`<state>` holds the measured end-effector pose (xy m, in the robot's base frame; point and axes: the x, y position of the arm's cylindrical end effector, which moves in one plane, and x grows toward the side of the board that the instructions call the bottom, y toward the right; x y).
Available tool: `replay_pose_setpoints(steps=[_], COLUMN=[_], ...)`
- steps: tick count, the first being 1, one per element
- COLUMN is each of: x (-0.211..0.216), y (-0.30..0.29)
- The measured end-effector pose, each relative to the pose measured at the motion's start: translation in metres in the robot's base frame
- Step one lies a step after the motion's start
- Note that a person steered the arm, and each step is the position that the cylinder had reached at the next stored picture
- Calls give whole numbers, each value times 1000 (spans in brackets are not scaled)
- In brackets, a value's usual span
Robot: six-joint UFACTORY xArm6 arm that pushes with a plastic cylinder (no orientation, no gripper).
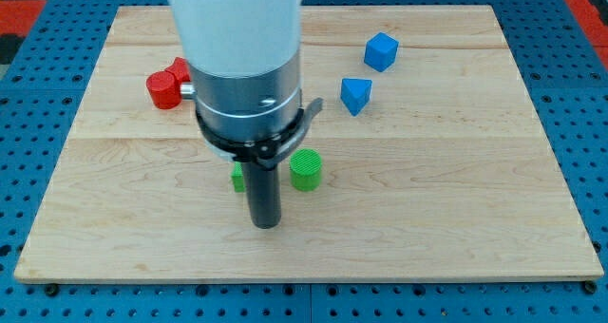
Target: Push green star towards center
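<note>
Green star (237,178) is barely peeking out, a sliver of green at the left edge of the dark rod, a little near of the table's (456,228) middle; its shape is mostly hidden behind the rod. My tip (267,224) sits just near and right of it, close beside it, though contact is impossible to judge. No pincer on this arm, just the plain rod, so there is nothing to open or close. Right of the rod stands a green cylinder (306,169). Further out, far right, a blue block (355,95) and a blue cube (381,51). Far left, a red cylinder (162,90) with another red block (178,69) touching it.
</note>
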<state>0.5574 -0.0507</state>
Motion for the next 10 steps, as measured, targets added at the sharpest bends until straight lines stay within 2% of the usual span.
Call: replay_pose_setpoints(steps=[4, 6, 7, 8, 10], x=[-57, -91, -89, -86, -138], y=[-39, -39, -43, -70, -55])
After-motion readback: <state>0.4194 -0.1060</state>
